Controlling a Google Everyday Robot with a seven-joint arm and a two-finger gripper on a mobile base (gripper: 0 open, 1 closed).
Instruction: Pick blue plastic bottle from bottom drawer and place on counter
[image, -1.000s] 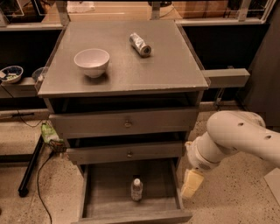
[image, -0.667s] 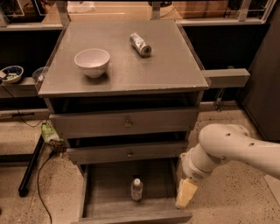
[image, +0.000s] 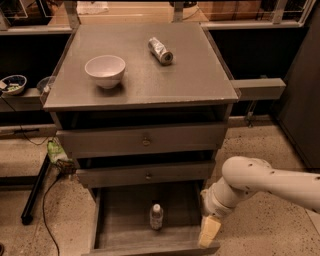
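Down at the lower right we find the end effector (image: 209, 231), a pale yellowish tip pointing downward at the front right corner of the bottom drawer (image: 125, 212), beside that drawer's right wall. It is spread open, but we cannot tell whether it touches the wall. Its white arm (image: 270, 180) runs up and off to the right edge of the view. Apart from the end effector, to its left, the blue plastic bottle (image: 156, 216) stands upright on the plank floor of the pulled-out drawer, about midway across, white cap on top. Above the bottom drawer sit two shallower ones, the middle drawer (image: 115, 176) and the top drawer (image: 110, 141), each with a small round knob. On the grey tabletop (image: 190, 82) a white bowl (image: 105, 71) stands toward the left, and a shiny silver cylinder (image: 160, 50) lies on its side toward the back, well apart from the bowl. A narrow grey ledge (image: 259, 88) juts from the cabinet's right side.
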